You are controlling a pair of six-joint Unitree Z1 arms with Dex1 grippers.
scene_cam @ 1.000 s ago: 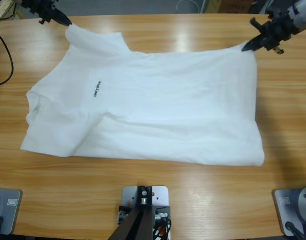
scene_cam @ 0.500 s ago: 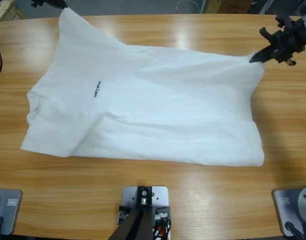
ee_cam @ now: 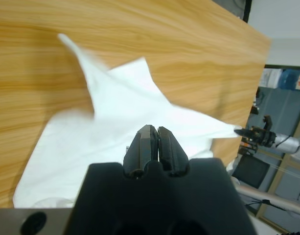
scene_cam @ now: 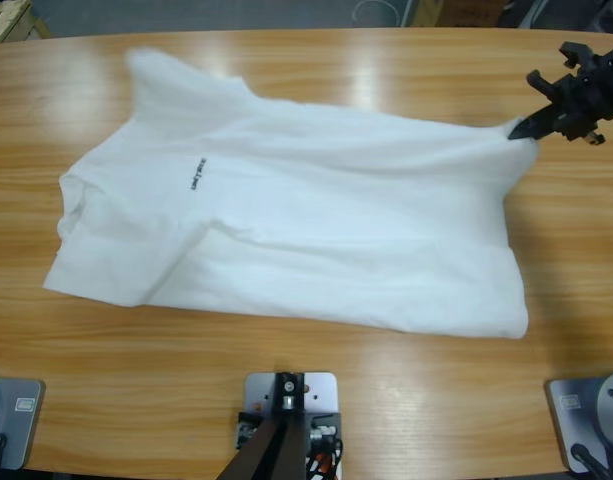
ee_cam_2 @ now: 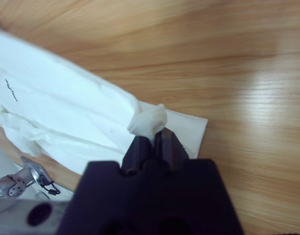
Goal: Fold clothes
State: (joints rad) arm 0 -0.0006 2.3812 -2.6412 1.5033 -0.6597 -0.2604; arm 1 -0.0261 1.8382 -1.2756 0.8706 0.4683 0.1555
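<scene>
The white T-shirt lies spread across the middle of the bench. At upper right, the right gripper pinches its corner. The left gripper has fingers pressed together, holding nothing.

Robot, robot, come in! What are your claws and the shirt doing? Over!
Right gripper shut on T-shirt corner, pulling it taut. Left gripper shut, holding nothing, above the shirt. Nothing in the way on the table.

You can't read the small dark logo on the T-shirt; it is too tiny. The shirt's upper-left corner is motion-blurred. The right gripper is cut off by the frame's edge.
</scene>
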